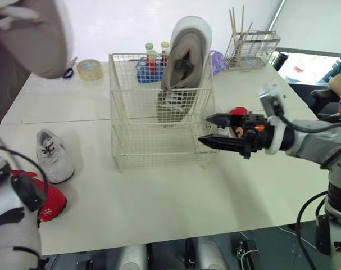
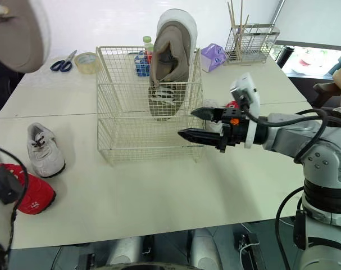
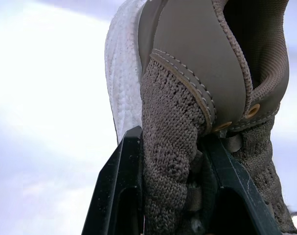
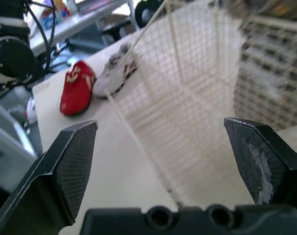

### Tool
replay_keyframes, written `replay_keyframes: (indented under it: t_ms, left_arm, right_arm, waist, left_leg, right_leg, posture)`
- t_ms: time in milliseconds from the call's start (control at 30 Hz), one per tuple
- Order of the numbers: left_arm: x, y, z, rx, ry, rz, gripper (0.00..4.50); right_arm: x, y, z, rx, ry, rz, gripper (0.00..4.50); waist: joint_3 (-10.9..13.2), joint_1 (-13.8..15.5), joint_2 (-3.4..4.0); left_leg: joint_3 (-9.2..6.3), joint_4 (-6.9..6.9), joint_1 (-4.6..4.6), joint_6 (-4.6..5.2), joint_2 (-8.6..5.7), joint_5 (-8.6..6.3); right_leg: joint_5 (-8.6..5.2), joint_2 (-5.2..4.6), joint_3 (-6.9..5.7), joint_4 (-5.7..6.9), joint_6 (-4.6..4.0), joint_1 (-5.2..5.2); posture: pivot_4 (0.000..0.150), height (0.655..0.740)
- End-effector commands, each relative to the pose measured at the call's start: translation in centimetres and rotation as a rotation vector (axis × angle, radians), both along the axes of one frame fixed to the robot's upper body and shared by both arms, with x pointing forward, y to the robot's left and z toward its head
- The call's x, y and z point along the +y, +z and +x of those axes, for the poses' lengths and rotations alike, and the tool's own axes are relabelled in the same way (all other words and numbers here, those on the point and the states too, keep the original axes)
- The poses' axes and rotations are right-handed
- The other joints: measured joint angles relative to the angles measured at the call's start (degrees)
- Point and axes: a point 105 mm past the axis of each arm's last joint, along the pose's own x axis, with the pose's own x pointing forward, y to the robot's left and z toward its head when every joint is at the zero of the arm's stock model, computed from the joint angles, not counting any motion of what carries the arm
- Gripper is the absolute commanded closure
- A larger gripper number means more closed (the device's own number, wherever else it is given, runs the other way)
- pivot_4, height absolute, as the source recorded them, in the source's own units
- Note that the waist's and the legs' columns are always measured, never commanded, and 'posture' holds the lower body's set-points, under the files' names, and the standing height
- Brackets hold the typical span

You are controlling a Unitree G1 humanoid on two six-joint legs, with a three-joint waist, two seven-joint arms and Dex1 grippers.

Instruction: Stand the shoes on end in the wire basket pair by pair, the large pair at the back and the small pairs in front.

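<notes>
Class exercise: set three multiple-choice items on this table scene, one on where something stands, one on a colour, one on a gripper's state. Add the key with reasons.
1. Where does the taupe shoe stand on end?
A. On the table in front of the basket
B. At the back of the wire basket
C. Beside the scissors

2. What colour is the small shoe lying next to the white shoe?
A. Blue
B. Red
C. Green

3. How is the right gripper?
A. Open and empty
B. Shut on a shoe
C. Shut on the tape roll

Key:
1 B: it rises from the basket's rear part.
2 B: the red shoe lies at the table's front edge.
3 A: its fingers stand apart with nothing between them. It is the left gripper that clamps the other taupe shoe.
</notes>
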Motion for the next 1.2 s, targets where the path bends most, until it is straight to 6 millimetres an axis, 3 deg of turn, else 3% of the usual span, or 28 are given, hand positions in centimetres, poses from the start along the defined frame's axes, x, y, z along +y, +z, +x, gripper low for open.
replay_keyframes:
  t_ms: [33, 167, 300, 400, 600, 867, 1200]
  left_arm:
    - [-3.2, -0.9, 2.9, -0.038, -0.009, 0.056, 3.74]
    - [-5.2, -2.1, 5.9, -0.056, -0.025, 0.068, 3.74]
    - [-6.2, -2.0, 7.4, -0.087, -0.036, 0.064, 3.74]
    - [-8.0, -1.2, 7.9, -0.129, -0.072, 0.064, 3.74]
    - [-9.3, -1.2, 8.2, -0.158, -0.087, 0.095, 3.74]
    - [-10.6, -5.2, 9.2, -0.141, -0.071, 0.073, 3.74]
    - [-9.1, -10.7, 8.8, -0.023, -0.02, 0.054, 3.74]
  right_arm:
    - [-1.9, 1.3, -0.5, -0.089, -0.037, 0.027, 0.0]
    - [-2.7, 1.4, -0.6, -0.117, -0.062, 0.016, 0.0]
    - [-2.8, 1.7, -0.9, -0.12, -0.062, 0.03, 0.0]
    - [-2.9, 1.8, -1.1, -0.124, -0.074, 0.039, 0.0]
    - [-2.8, 1.8, -1.4, -0.125, -0.09, 0.049, 0.0]
    - [-2.7, 2.4, -1.4, -0.144, -0.092, 0.06, 0.0]
    - [-2.7, 2.7, -1.2, -0.129, -0.076, 0.077, 0.0]
  waist:
    - [0.0, 0.36, 0.0]
    - [0.07, -0.26, -0.02]
    - [0.16, -0.38, 0.05]
    - [0.17, 0.08, 0.05]
    - [0.19, -0.09, 0.04]
    - [0.19, -0.08, 0.04]
    - [0.17, -0.31, 0.08]
  left_leg:
    - [0.09, 0.0, 0.0, 0.0, -0.05, 0.01]
    - [-0.07, 0.03, -0.23, -0.1, 0.1, 0.07]
    - [-0.06, -0.04, -0.28, -0.11, 0.21, 0.08]
    - [-0.09, -0.04, -0.29, -0.12, 0.23, 0.08]
    - [-0.11, 0.04, -0.4, -0.11, 0.16, 0.07]
    - [-0.19, 0.04, -0.38, -0.11, 0.17, 0.08]
    - [-0.22, 0.04, -0.28, -0.11, 0.2, 0.08]
  right_leg:
    - [0.05, 0.06, -0.02, 0.0, 0.08, -0.01]
    - [0.19, 0.41, -0.1, 0.01, 0.33, -0.19]
    - [0.2, 0.51, -0.09, 0.02, 0.36, -0.33]
    - [0.19, 0.53, -0.13, 0.02, 0.36, -0.32]
    - [0.22, 0.43, -0.14, -0.08, 0.4, -0.29]
    - [0.22, 0.44, -0.19, 0.0, 0.4, -0.29]
    - [0.22, 0.45, -0.18, 0.07, 0.39, -0.25]
  posture:
    - [0.15, 0.74]
    - [0.15, 0.74]
    - [0.15, 0.74]
    - [0.15, 0.74]
    - [0.15, 0.74]
    - [0.15, 0.74]
    - [0.15, 0.74]
